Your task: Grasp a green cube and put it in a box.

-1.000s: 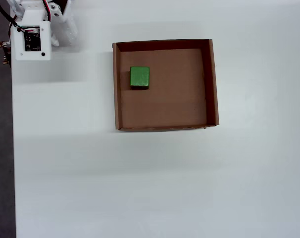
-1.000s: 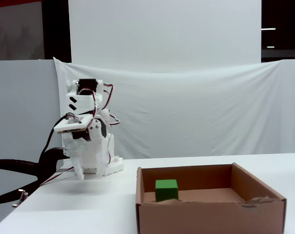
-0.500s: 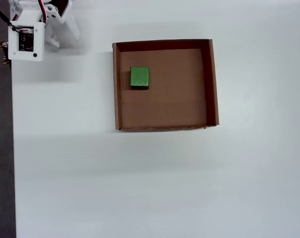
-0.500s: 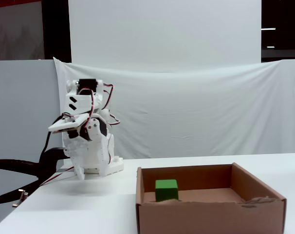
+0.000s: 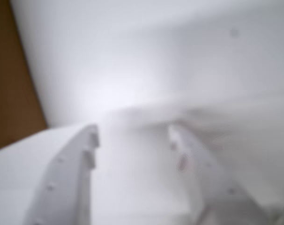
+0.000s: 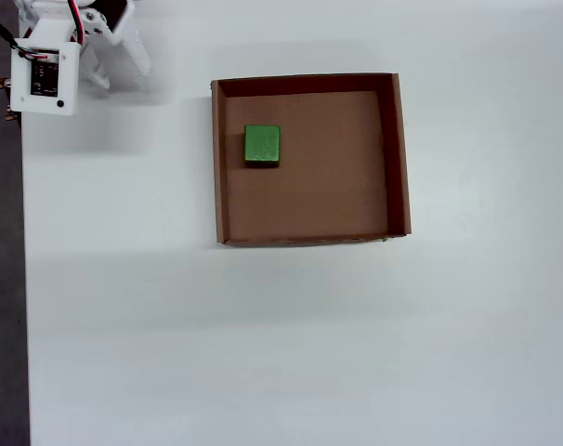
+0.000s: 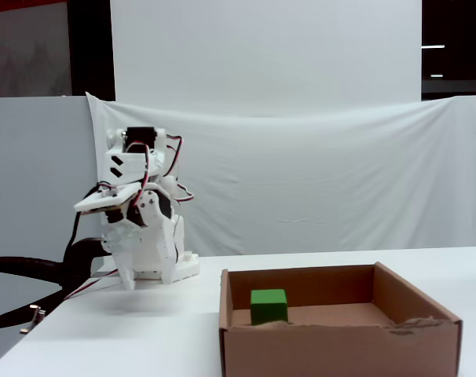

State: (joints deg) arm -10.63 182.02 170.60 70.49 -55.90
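The green cube (image 6: 262, 145) rests on the floor of the brown cardboard box (image 6: 399, 158), near the box's left wall and toward its top in the overhead view. The fixed view shows the cube (image 7: 269, 305) inside the box (image 7: 340, 349), toward its left side. My gripper (image 6: 119, 71) is folded back by the arm's base at the top left, well clear of the box. In the blurred wrist view the gripper (image 5: 132, 132) is open, its two white fingers (image 5: 85, 154) apart with only white table between them.
The white table's left edge (image 6: 23, 279) borders a dark floor. A black clamp (image 7: 34, 271) juts out left of the arm's base. White cloth hangs behind the table. A brown patch (image 5: 11, 93) fills the wrist view's left edge.
The arm's wrist has drawn back a little toward the top left of the overhead view and tilted. Cube and box have not moved.
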